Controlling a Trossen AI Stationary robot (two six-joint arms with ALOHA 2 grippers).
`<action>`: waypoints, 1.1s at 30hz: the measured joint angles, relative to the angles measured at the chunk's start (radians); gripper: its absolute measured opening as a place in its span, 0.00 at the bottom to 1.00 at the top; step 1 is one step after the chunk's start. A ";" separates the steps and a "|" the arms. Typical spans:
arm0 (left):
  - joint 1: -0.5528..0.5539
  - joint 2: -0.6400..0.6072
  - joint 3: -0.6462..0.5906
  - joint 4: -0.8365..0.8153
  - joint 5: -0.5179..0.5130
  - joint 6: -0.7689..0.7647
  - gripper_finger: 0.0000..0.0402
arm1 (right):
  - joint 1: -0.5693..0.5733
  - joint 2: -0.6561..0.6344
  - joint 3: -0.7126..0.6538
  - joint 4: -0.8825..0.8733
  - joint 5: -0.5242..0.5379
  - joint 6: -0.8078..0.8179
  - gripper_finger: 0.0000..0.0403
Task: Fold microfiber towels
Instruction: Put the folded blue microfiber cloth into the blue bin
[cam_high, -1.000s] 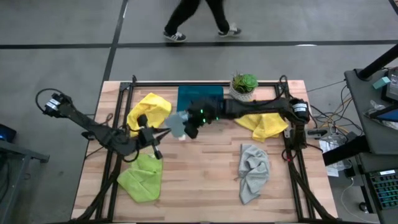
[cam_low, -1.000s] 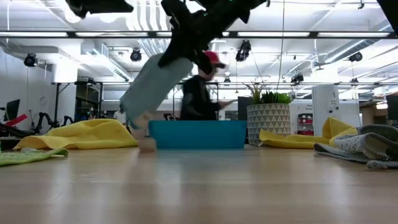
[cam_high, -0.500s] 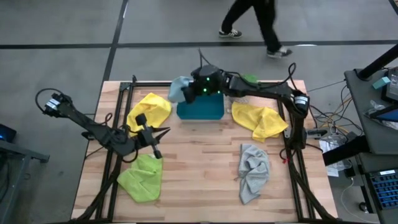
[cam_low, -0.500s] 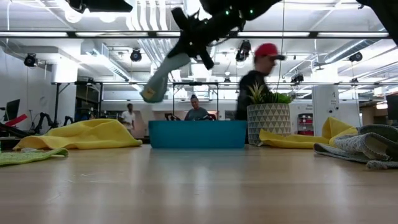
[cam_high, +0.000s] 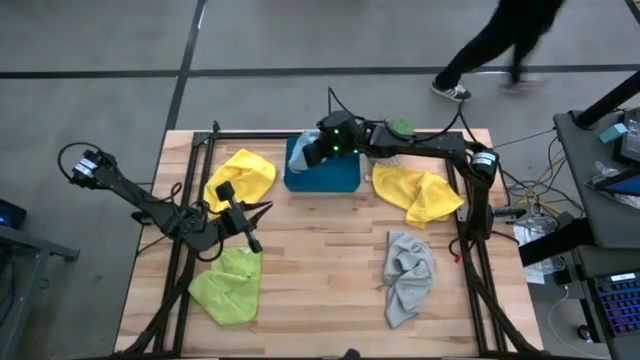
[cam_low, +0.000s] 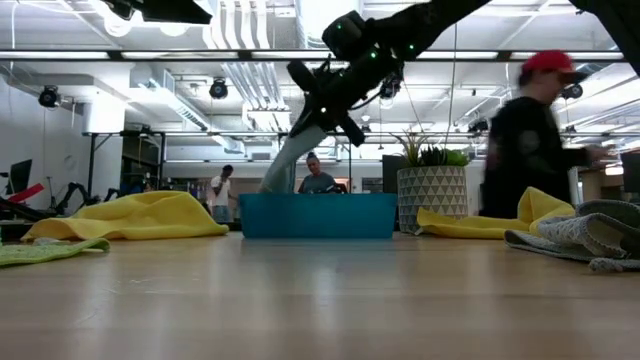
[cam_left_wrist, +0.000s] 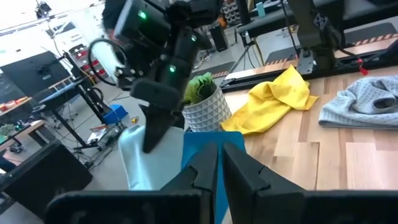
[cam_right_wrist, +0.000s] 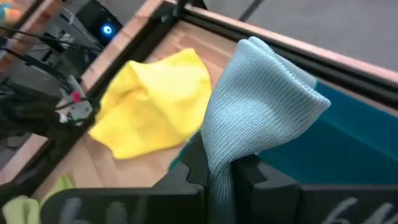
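Note:
My right gripper (cam_high: 310, 152) hangs over the left part of the teal tray (cam_high: 340, 178) at the table's far middle, shut on the light blue towel (cam_right_wrist: 249, 112). In the low view, the blue towel (cam_low: 285, 160) slants down from the gripper. My left gripper (cam_high: 262, 208) waits shut with nothing in it, above the table left of centre. Its fingers (cam_left_wrist: 217, 165) point toward the tray. Two yellow towels (cam_high: 240, 178) (cam_high: 420, 195), a lime green towel (cam_high: 228, 283) and a grey towel (cam_high: 408, 275) lie crumpled on the table. My right gripper pinches the bunched blue towel between its two fingers (cam_right_wrist: 193, 163), on a folded part (cam_right_wrist: 217, 155) with several layers. The fingers slant down from the table's right. The towel hangs below them, and its lower end (cam_low: 272, 184) drops behind the tray's near wall; whether it touches the tray is hidden.
A potted plant (cam_low: 432, 195) stands just right of the tray, under the right arm. A black frame (cam_high: 190, 200) runs along the table's edges. A person (cam_high: 500, 45) walks on the floor beyond the far edge. Bare wood (cam_high: 320, 270) lies between the lime and grey towels.
My right gripper has carried the blue towel from the table's middle toward the far edge, first past the tray's far left corner, then back over the tray's left part. The towel was lifted clear and swung; its lower end now hangs behind the tray's wall.

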 joint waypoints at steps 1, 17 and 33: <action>0.000 0.000 0.000 0.000 0.000 0.000 0.02 | 0.000 0.000 -0.008 0.000 0.000 0.001 0.04; 0.000 0.000 0.000 0.000 0.000 -0.006 0.02 | -0.006 0.000 -0.147 0.005 0.081 0.003 0.04; 0.000 0.000 0.000 0.000 0.000 -0.006 0.02 | -0.022 0.000 -0.214 0.005 0.117 0.011 0.23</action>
